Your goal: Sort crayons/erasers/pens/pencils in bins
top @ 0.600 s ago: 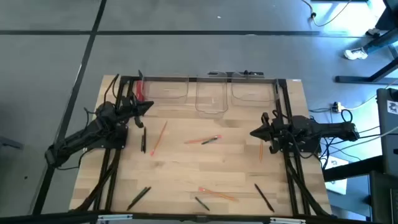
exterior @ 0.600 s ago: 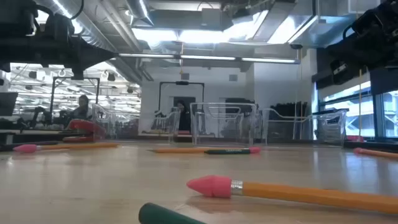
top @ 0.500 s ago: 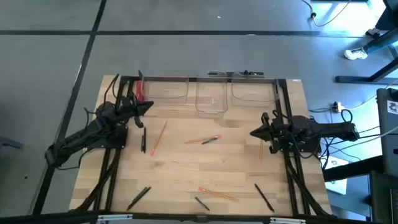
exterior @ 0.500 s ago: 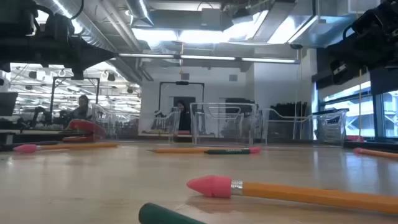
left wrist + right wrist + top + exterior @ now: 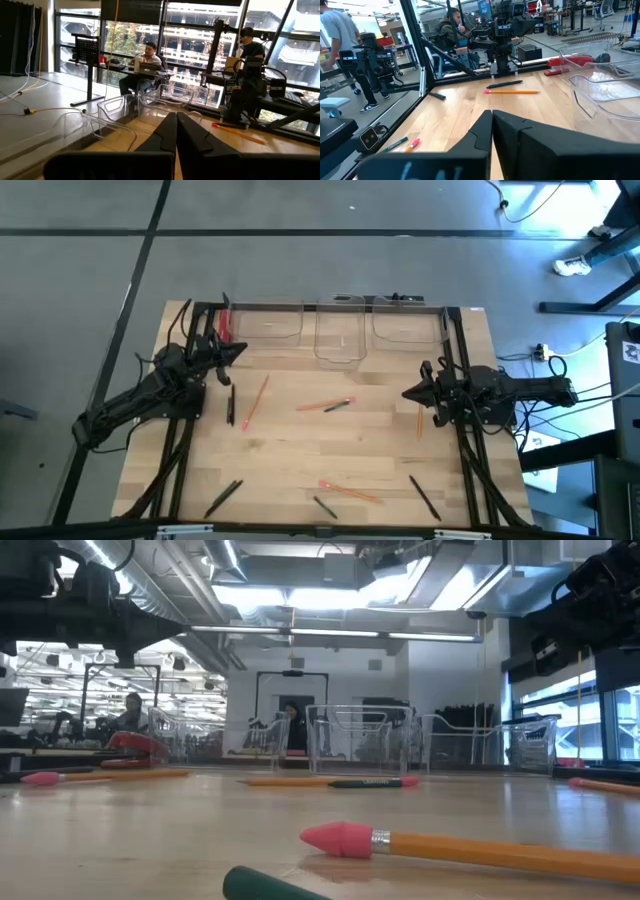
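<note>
Left gripper (image 5: 243, 348) sits over the tabletop's far-left area, fingers pressed tight together with nothing between them, tip aimed at the right side. Across from it, the right gripper (image 5: 405, 394) hangs near the right edge, pointing back toward the left, its fingers closed as well and empty. Both are off the wood, neither touching a single item. Along the far edge stand the three clear bins: the left bin (image 5: 268, 323), the middle bin (image 5: 338, 337) reaching a bit further in from that edge, and the right bin (image 5: 405, 326); what lies inside them I cannot make out. A thick red bar (image 5: 222, 326) lies at the far-left corner, just beside the left bin. Out on the open tabletop (image 5: 300, 450), one orange pencil (image 5: 257, 400) slants in the left half, with a black pen (image 5: 230, 406) just to its left under the left arm. Dead centre, another pencil (image 5: 322, 407) lies touching a short dark crayon (image 5: 340, 404). A third pencil (image 5: 419, 424) lies just below the right gripper, close to the right edge. Down by the near edge: a dark stick (image 5: 223, 497) at the left, a short crayon (image 5: 324, 506) in the middle, a pink-tipped pencil (image 5: 350, 492) just beside it, and a long black pen (image 5: 424, 497) towards the right. In the low view, that pink eraser tip (image 5: 336, 838) looms close, with the bins lined up well behind.
</note>
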Controlling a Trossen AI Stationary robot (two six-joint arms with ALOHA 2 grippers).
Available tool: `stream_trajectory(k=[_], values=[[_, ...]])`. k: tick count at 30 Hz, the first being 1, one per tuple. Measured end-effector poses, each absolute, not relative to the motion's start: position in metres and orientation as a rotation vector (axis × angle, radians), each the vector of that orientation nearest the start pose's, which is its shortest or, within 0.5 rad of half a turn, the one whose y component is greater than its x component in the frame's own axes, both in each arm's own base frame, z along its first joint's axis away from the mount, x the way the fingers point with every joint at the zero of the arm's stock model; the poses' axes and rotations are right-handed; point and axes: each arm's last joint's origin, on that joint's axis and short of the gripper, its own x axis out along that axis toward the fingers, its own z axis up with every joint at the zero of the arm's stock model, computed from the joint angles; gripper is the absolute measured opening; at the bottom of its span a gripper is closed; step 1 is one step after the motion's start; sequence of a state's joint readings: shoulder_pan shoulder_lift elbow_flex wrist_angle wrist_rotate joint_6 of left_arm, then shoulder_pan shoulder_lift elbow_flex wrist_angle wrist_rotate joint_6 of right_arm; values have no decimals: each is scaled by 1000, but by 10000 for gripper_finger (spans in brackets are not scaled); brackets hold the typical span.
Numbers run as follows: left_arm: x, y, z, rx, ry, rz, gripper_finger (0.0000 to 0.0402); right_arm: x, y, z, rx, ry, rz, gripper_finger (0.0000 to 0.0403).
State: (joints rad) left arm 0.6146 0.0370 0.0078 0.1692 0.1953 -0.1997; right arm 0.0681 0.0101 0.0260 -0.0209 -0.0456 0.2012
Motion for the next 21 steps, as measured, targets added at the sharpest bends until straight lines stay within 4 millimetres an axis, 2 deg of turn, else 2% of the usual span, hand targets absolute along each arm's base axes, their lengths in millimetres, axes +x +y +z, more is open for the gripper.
stream_trajectory(k=[21], values=[[83,52,179,-141,-171,404,0,96,8,170,199,7,109,15]])
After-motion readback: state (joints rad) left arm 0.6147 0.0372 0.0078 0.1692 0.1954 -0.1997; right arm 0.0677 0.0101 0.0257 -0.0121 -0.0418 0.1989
